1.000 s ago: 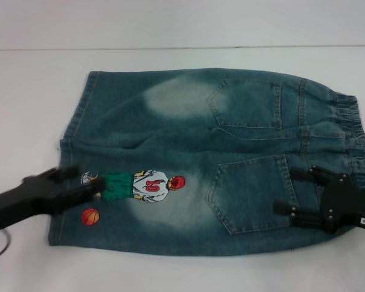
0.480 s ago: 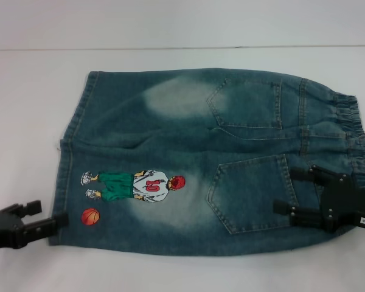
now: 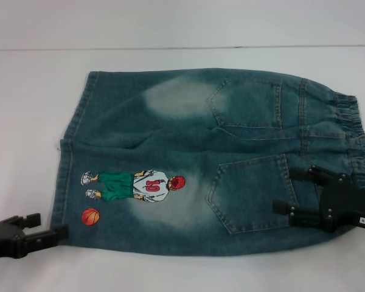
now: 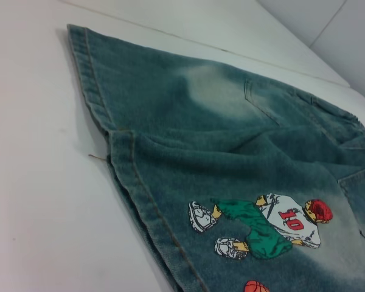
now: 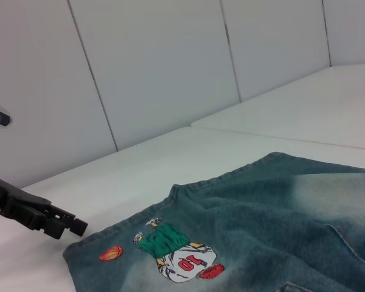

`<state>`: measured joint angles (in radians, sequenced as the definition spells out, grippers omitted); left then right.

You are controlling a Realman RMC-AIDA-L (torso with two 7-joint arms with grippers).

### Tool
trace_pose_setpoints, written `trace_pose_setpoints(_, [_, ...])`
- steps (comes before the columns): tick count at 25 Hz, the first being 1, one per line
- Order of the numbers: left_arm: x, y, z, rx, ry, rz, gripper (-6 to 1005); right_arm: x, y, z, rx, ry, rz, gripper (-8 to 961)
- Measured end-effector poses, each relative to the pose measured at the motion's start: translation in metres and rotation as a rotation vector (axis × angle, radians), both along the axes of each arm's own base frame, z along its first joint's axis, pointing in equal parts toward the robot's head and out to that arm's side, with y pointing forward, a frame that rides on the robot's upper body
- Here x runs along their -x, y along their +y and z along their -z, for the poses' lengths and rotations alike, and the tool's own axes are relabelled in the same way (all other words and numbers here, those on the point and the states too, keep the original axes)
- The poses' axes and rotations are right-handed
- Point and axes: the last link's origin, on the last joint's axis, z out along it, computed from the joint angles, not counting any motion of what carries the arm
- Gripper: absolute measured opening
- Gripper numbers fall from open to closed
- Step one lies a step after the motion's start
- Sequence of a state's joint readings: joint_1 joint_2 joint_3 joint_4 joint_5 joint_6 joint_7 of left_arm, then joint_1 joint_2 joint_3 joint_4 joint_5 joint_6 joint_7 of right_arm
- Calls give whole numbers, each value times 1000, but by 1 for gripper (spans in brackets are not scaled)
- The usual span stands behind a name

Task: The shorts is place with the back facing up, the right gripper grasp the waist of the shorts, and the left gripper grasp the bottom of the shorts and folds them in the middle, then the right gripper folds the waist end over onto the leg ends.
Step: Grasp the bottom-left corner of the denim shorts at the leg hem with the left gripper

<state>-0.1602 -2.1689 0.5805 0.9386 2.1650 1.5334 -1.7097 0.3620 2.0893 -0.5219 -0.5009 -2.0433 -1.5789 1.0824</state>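
At the near left, the left gripper point(image 3: 48, 226), fingers apart, sits just off the bottom point(image 3: 64, 176) of the shorts point(image 3: 188, 140), whose cartoon figure point(image 3: 137, 185) reads "10", while the right gripper point(image 3: 295, 193) spreads open over the waist point(image 3: 359, 140) at right.

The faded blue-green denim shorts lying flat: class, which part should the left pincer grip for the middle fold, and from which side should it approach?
Grip the straight stitched hem of the faded blue-green denim shorts, near the basketball print. Come in low from the robot's left, where the left pincer already sits open just off that corner. The hem lies flat on the white table, so probably slide one finger underneath.
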Motion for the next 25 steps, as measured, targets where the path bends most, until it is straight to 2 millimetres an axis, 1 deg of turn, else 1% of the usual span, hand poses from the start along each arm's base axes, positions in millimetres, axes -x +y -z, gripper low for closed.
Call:
trace_pose_setpoints(11, [-5,3,5,29,-4,21,868,0,0,0,-1,2,4,945])
trace_pose_setpoints(13, [-10,6,8,46,-11,42,866,0,0,0,-1,2,4,945])
trace_pose_setpoints(22, [-19,11,19,86,-48,73,857,-1,-1,0,-4,-3,3,946])
trace_pose_setpoints(25, [-21,13,20,86,-52,84,854,-1,-1,0,-5,-3,3,946])
